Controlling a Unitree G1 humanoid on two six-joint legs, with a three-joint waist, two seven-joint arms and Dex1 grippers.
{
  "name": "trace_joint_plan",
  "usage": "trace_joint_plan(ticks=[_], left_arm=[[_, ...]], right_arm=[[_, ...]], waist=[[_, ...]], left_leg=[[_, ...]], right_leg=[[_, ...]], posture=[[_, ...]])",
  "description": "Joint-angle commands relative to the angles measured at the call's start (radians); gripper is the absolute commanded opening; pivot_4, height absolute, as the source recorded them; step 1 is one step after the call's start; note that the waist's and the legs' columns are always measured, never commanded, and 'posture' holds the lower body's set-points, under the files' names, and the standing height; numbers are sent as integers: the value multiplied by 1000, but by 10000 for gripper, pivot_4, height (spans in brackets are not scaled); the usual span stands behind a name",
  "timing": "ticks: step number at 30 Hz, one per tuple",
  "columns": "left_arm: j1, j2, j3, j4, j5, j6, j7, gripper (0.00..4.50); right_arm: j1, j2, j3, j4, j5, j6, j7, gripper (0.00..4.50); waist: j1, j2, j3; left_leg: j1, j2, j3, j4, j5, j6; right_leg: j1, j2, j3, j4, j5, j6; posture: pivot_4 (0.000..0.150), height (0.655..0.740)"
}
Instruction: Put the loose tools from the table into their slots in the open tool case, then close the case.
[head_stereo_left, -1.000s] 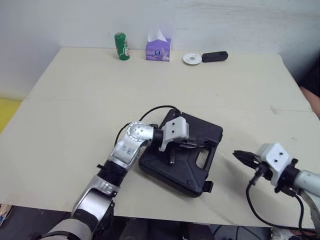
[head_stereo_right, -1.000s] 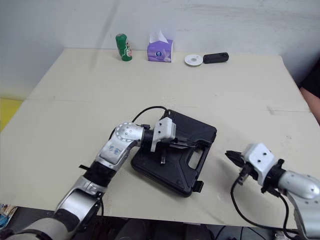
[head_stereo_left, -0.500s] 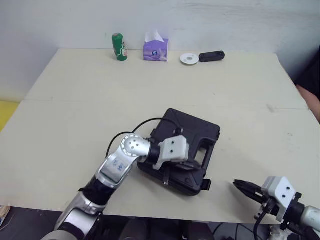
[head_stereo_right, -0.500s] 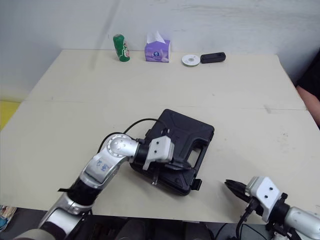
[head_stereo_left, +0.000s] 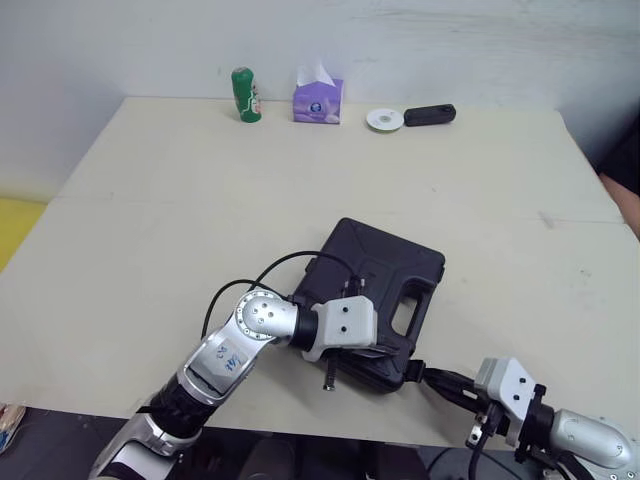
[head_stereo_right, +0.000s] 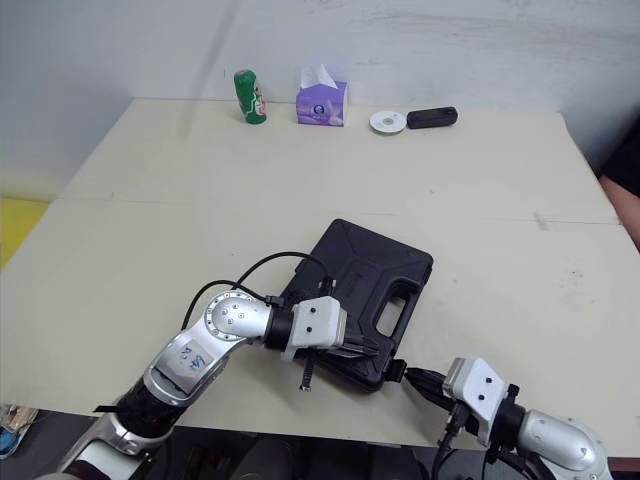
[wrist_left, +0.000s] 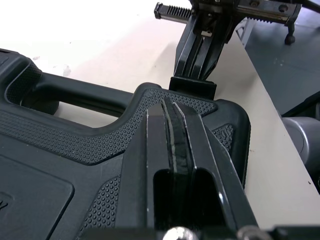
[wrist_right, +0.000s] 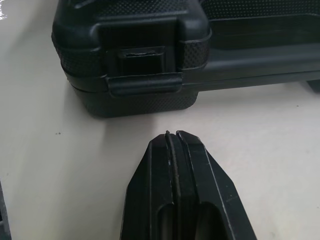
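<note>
The black tool case lies closed on the table near its front edge, handle cut-out toward the right. My left gripper is shut and rests on the lid at the case's front corner; its tips press on the textured plastic. My right gripper is shut and points at that same corner from the table's front edge. Its tips sit just short of the side latch, which hangs unfastened. The left wrist view also catches the right gripper behind the latch.
A green can, a purple tissue box, a white disc and a black device line the table's far edge. The table's front edge runs just below the case. A person's arm shows at the right edge.
My left gripper slid from the handle area to the case's front corner. My right gripper moved left, from open table beside the case up to the latch.
</note>
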Motion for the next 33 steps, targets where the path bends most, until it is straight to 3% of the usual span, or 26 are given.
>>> trace_joint_plan(ticks=[1, 8, 13, 33], left_arm=[[34, 41, -66, 81, 62, 62, 17, 451], [29, 44, -94, 104, 62, 68, 28, 451], [22, 38, -112, 133, 73, 57, 34, 451], [28, 64, -155, 188, 96, 83, 54, 451]], right_arm=[[10, -3, 4, -65, 16, -2, -8, 0], [45, -17, 8, -136, 17, 17, -10, 0], [36, -20, 9, -192, 32, 54, -28, 0], [-41, -24, 26, -238, 120, 196, -77, 0]], waist=[[1, 0, -1], [2, -1, -3], [2, -3, -5], [-4, -3, -11]], left_leg=[[0, 0, 0, 0, 0, 0], [2, 0, -2, 0, 0, 0], [16, 0, -3, -9, -1, 0], [17, 2, -4, -11, 0, 0]], right_leg=[[0, 0, 0, 0, 0, 0], [5, 0, -1, -3, 0, 0], [19, 0, -2, -11, 0, 0], [19, 0, -3, -13, 1, -2]], posture=[[1500, 7400], [1500, 7400], [1500, 7400], [1500, 7400]])
